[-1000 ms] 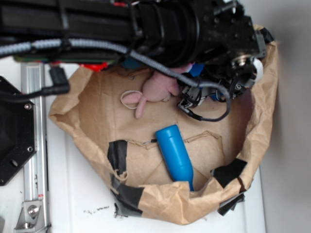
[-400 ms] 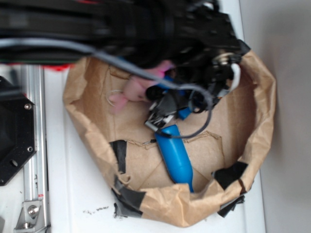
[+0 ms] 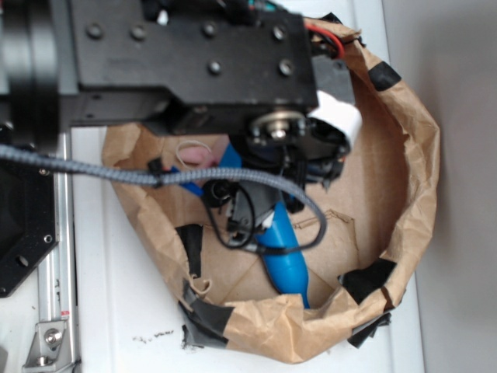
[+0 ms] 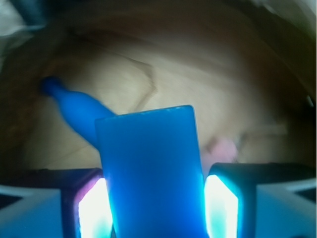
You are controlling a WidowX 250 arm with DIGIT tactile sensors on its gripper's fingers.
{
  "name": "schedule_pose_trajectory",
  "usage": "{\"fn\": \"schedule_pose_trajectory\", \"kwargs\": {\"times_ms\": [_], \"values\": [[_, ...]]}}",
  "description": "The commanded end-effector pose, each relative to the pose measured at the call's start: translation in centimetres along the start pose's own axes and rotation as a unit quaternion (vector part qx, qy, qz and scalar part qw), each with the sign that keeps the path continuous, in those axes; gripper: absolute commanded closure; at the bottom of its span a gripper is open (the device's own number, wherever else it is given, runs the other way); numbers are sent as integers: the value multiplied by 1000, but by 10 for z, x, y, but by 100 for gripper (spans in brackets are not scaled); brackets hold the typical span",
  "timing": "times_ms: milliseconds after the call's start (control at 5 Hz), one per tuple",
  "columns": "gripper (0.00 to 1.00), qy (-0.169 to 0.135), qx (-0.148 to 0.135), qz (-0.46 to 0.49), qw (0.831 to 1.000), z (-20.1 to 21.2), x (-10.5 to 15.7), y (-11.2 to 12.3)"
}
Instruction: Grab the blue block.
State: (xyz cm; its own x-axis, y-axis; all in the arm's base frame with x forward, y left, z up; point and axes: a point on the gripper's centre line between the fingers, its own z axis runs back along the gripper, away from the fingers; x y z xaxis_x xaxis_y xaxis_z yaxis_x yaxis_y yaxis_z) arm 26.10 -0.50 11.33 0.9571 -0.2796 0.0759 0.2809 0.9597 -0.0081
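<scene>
Grip looks made: in the wrist view the blue block [image 4: 151, 173] stands upright between the two finger pads [image 4: 91, 208] of the gripper [image 4: 153, 210], both pads lying flush against its side faces, so the claw is clamped on the block. From the exterior view the gripper [image 3: 256, 198] is mostly hidden under the arm's black housing and its cables, and only a strip of the block [image 3: 221, 167] shows there.

Slipping is the main risk, as I judge it. The block's faces look smooth and much of it stands proud of the pads, so a jerk or a knock at its free end could twist it loose. The blue cylinder [image 4: 74, 111] lies just behind and to one side of the block; in the exterior view it [image 3: 283, 252] runs toward the near wall of the brown paper bag [image 3: 419, 179]. A sideways sweep could catch it. The loose black cable [image 3: 307, 206] hangs low over the cylinder and might snag on it. A pink plush [image 4: 223, 148] sits close by on the other side, partly hidden.

The bag's crumpled walls rise all round, taped in places, so sideways room is tight. The open way is straight up, clear of the rim; the right half of the bag floor is also bare.
</scene>
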Motion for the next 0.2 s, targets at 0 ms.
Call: {"fn": "schedule_pose_trajectory", "kwargs": {"times_ms": [0], "values": [[100, -13, -7, 84, 996, 18, 20, 5]]}}
